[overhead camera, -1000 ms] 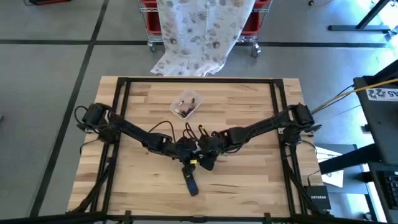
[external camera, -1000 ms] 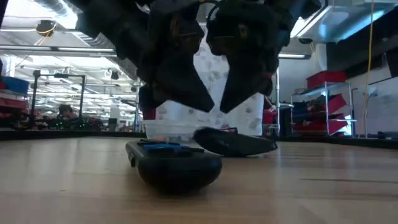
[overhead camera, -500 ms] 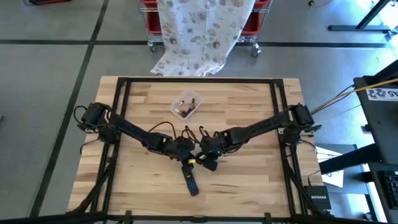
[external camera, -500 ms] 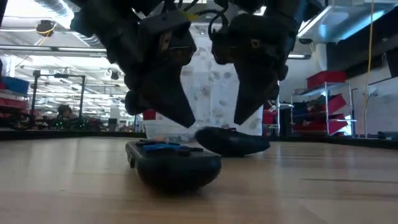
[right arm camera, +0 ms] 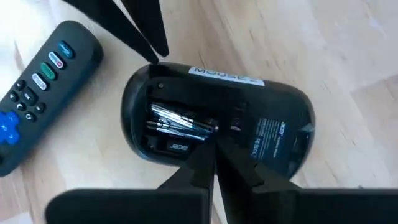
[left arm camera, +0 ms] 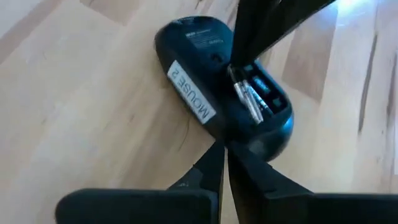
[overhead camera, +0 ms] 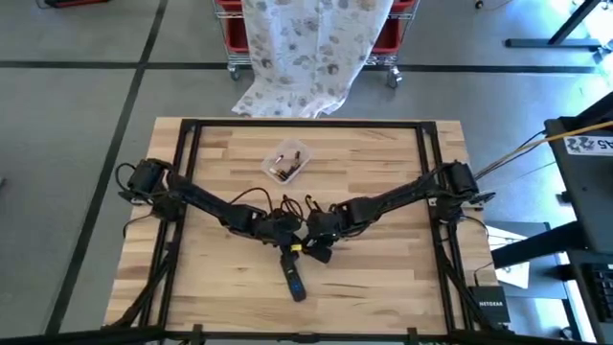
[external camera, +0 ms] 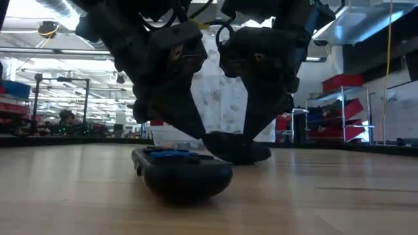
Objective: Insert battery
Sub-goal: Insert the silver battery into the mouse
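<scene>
The mouse [right arm camera: 217, 134] lay upturned at the table's [overhead camera: 383, 278] middle, cover off, a battery [right arm camera: 180, 126] lying in its bay, though whether fully seated was unclear, so pressing home and closing probably remained. Both the left gripper [left arm camera: 225, 163] and right gripper [right arm camera: 213, 163], fingers pressed together and empty, poised at the mouse. A label read "MOUSE"; "acer" showed beside it. The remote [right arm camera: 38, 93] lay near

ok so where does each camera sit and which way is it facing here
High: overhead, straight down on table, both arms.
Low: tabletop level, across remote to mouse; grippers descend.
Left wrist: on the left arm, faces mouse, battery.
Right wrist: on the right arm, faces mouse, remote.
Both wrists share the battery bay.
</scene>
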Motion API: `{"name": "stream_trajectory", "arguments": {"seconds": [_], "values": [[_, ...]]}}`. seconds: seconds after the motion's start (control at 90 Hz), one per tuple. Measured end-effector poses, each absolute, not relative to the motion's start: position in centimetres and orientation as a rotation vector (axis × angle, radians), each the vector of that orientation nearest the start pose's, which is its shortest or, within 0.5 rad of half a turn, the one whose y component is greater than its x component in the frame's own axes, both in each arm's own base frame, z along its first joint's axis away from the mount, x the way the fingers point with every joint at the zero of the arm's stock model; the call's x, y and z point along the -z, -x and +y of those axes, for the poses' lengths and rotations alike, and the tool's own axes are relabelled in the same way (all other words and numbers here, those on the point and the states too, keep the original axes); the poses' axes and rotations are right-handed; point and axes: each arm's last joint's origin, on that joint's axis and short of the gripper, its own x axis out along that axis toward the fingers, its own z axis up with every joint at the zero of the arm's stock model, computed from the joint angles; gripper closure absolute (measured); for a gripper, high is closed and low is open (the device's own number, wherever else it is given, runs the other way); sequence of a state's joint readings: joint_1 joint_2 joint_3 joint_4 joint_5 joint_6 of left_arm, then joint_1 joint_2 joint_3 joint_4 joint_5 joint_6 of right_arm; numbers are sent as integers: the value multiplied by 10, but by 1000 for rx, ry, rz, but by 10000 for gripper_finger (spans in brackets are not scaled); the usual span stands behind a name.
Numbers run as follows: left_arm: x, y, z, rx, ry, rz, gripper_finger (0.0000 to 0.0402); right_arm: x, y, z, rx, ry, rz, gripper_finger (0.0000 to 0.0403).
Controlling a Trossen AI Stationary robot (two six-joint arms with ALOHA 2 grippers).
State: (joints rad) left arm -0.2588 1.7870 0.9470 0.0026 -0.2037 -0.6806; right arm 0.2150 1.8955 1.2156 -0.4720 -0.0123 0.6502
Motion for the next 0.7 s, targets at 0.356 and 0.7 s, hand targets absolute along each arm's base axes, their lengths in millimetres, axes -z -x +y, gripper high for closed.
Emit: {"name": "stream_trajectory", "arguments": {"seconds": [0.356,0.7], "values": [[-148,-337,-91,-156,496,833,398,-164,-359,79,225,-508,1200,402],[-147,-333,-100,-162,468,838,398,-165,-362,79,264,-572,1164,403]]}}
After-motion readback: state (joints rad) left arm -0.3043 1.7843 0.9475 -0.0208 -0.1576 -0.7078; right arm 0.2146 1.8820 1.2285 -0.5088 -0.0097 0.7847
